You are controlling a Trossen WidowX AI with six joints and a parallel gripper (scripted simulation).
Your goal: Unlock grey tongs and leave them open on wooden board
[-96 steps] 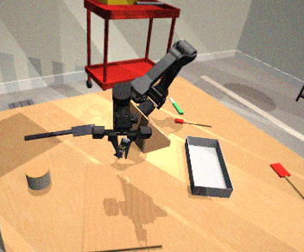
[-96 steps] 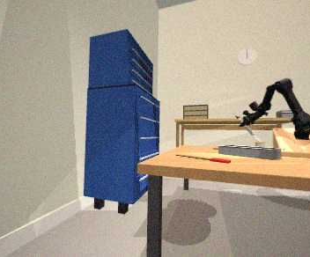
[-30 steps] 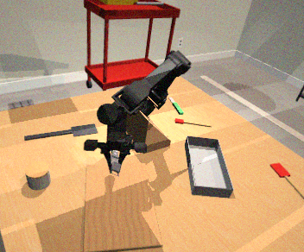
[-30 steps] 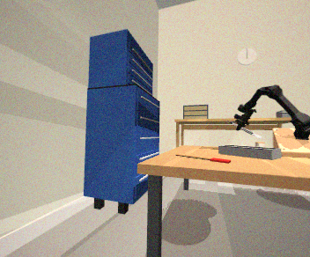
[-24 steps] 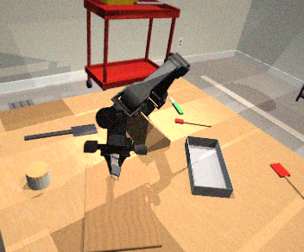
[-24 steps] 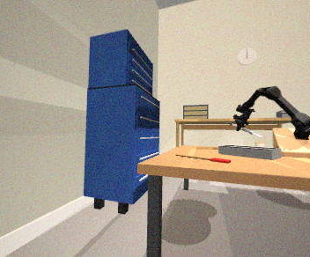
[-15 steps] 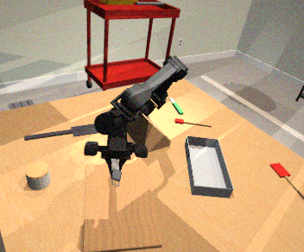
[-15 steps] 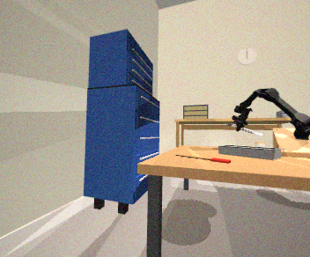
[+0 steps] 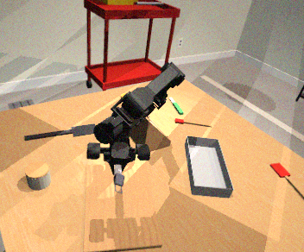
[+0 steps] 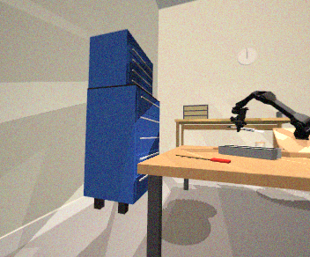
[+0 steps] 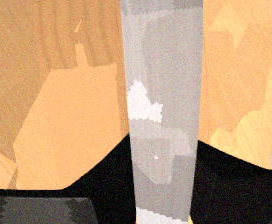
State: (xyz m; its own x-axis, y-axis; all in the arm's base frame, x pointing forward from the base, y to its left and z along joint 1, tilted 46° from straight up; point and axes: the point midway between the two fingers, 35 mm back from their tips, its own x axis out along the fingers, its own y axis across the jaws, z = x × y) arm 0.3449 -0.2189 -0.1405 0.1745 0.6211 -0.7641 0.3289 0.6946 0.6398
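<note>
Nearest in the top view, a flat rectangular wooden board (image 9: 144, 211) lies on the light wooden table (image 9: 243, 220) (image 10: 195, 167). Above the board's far end, the black gripper (image 9: 118, 166) (image 10: 238, 128) (image 11: 152, 136) is clamped on the long grey metal tongs (image 9: 118, 179) (image 10: 252, 129) (image 11: 164, 75), which are raised off the table, nearly level in the exterior view. Whether their lock is released, I cannot tell. To one side stands a short grey cylinder with a tan top (image 9: 38, 176); on the other lie a dark grey rectangular roasting tin (image 9: 191, 173) (image 10: 248, 152) with a pale inside and, well apart, a thin red-handled tool (image 9: 280, 170) (image 10: 220, 160). Farther off are a green-handled tool (image 9: 177, 107) and, beyond the table, a red metal cart (image 9: 106, 47).
</note>
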